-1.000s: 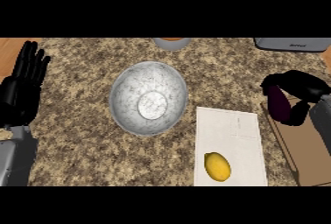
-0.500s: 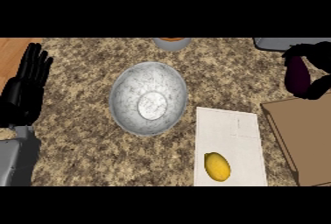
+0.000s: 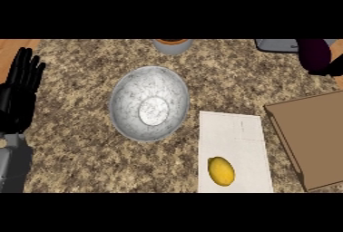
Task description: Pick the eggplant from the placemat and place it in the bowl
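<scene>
Eggplant (image 3: 313, 55) sat at the frame's upper right, clasped by the right hand (image 3: 330, 69), bowl (image 3: 149, 108) at centre, lemon (image 3: 221, 171) on the placemat (image 3: 234, 136), left hand (image 3: 20, 97) rested flat-fingered at left edge.

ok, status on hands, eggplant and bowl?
Left hand open, resting at left edge. Right hand barely visible, curled on dark purple eggplant, top right. Speckled grey bowl empty. Yellow lemon on white placemat.

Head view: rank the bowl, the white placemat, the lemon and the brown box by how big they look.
1. Brown box, though partly cut off at the right edge
2. and 3. Placemat and bowl look about alike; I won't rank them
4. Lemon, clearly smallest
</scene>
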`<state>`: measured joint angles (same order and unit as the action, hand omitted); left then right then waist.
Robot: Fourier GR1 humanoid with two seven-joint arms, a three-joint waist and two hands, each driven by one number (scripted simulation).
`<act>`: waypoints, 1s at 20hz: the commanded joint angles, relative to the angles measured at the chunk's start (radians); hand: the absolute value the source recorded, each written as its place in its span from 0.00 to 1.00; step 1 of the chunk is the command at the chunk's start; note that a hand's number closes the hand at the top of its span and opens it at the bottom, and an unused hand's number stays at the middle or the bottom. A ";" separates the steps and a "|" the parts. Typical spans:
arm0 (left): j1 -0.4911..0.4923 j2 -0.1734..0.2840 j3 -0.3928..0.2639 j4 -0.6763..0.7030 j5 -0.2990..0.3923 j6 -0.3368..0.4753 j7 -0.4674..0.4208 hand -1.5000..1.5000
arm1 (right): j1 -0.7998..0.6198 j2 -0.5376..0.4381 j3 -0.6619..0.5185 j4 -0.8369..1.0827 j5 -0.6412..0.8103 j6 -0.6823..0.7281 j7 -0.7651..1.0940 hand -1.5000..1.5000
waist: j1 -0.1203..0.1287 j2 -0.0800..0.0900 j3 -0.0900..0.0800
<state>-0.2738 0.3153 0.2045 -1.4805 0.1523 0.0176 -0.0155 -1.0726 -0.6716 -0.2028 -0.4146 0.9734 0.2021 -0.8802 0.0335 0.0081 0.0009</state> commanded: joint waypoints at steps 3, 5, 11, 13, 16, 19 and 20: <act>-0.006 0.010 0.014 0.049 0.000 -0.016 -0.024 0.50 | -0.115 0.053 -0.052 -0.008 -0.112 0.205 -0.031 1.00 | -0.025 -0.008 -0.002; 0.036 -0.028 -0.005 -0.021 -0.016 0.027 -0.012 0.50 | -0.145 0.067 -0.064 -0.003 -0.150 0.285 -0.012 1.00 | -0.021 -0.013 -0.001; -0.005 0.007 0.014 0.012 -0.020 0.020 0.012 0.50 | -0.229 0.225 -0.033 -0.101 -0.212 0.370 0.191 1.00 | -0.045 -0.020 -0.002; 0.036 -0.024 0.003 0.006 -0.021 0.024 -0.009 0.50 | -0.215 0.274 -0.016 -0.149 -0.226 0.387 0.256 1.00 | -0.052 -0.023 -0.002; 0.006 0.014 0.035 0.045 -0.012 0.009 -0.005 0.50 | -0.224 0.324 0.011 -0.227 -0.246 0.434 0.345 1.00 | -0.056 -0.021 -0.002; 0.047 0.014 0.041 -0.034 0.004 0.007 0.016 0.50 | -0.230 0.385 0.046 -0.322 -0.254 0.458 0.447 1.00 | -0.049 -0.023 -0.002; 0.024 0.001 0.028 0.025 -0.005 -0.005 -0.024 0.50 | -0.277 0.416 0.040 -0.299 -0.266 0.474 0.498 1.00 | -0.045 -0.017 -0.002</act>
<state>-0.2504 0.3234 0.2305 -1.4850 0.1464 0.0255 -0.0049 -1.3128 -0.3347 -0.1852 -0.6536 0.7276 0.5985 -0.4710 -0.0130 -0.0126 -0.0009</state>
